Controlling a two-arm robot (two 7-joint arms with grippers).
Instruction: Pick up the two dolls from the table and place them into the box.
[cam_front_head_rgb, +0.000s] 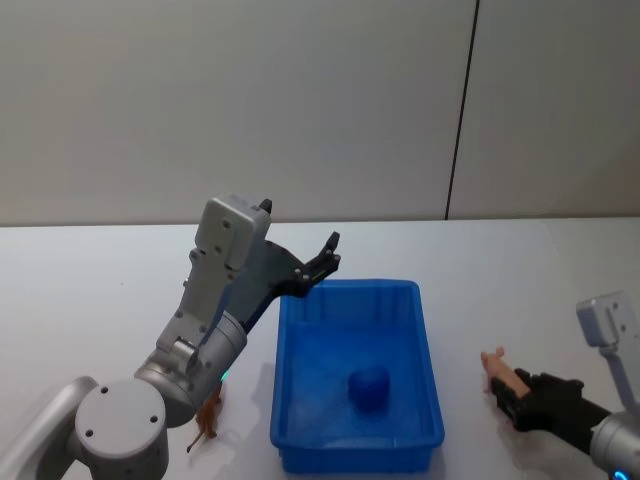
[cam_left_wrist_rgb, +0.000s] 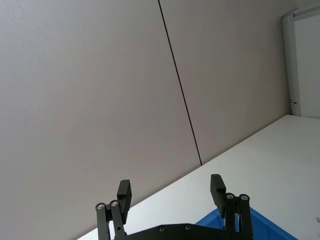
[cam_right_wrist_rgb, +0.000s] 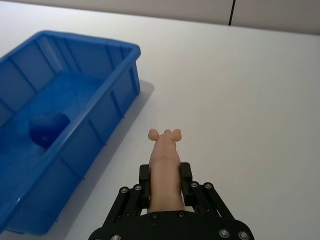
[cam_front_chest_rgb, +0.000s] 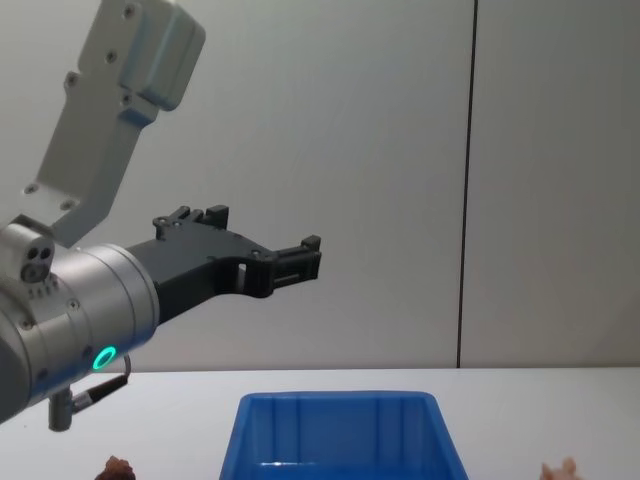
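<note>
White counter (cam_front_head_rgb: 480, 270) runs under pale wall panels, with the blue box (cam_front_head_rgb: 428, 360) at its middle. One blue doll (cam_front_head_rgb: 368, 387) already lies inside. The right claw (cam_right_wrist_rgb: 165, 172), low over the counter to the box's right, is pinching a peach doll (cam_right_wrist_rgb: 163, 150) by its body, head poking forward. The left claw (cam_left_wrist_rgb: 171, 189) hangs spread and empty above the box's far left corner. Left of the box sits what looks like a reddish-brown doll (cam_front_head_rgb: 208, 418), half hidden by that arm. The carry should rise clear of the box's right wall, stop over bare floor beside the blue doll, and release low, keeping wide of the left arm.
</note>
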